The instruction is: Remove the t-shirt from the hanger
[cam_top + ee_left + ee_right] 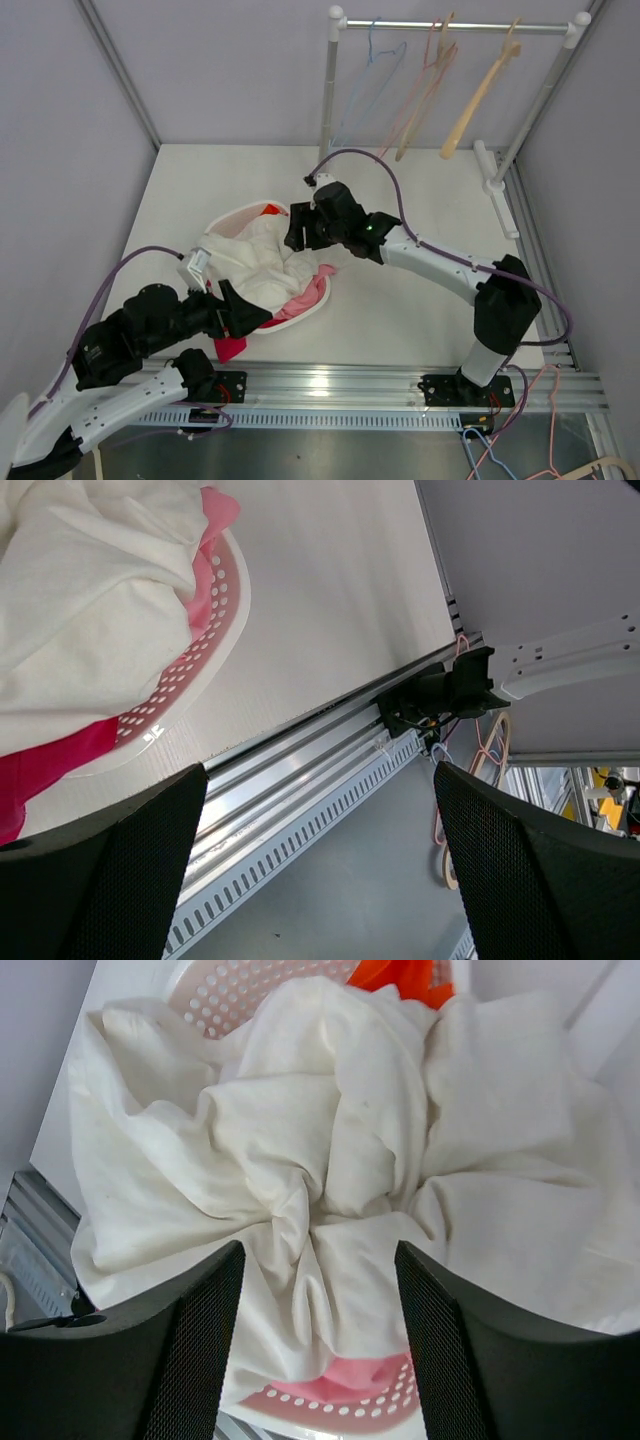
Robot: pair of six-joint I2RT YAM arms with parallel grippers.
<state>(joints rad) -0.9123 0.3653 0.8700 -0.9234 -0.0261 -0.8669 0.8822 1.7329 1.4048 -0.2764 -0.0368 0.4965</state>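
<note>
No legible txt, labels, brand marks or nos. in any of the 3 views.

It is a robotics lab cell: robot arms [440, 265] stand bolted to an aluminium rail [400, 380] along a white table [430, 320], plain grey panels [60, 150] wall it in, and a clothes rack [480, 26] stands behind.
</note>
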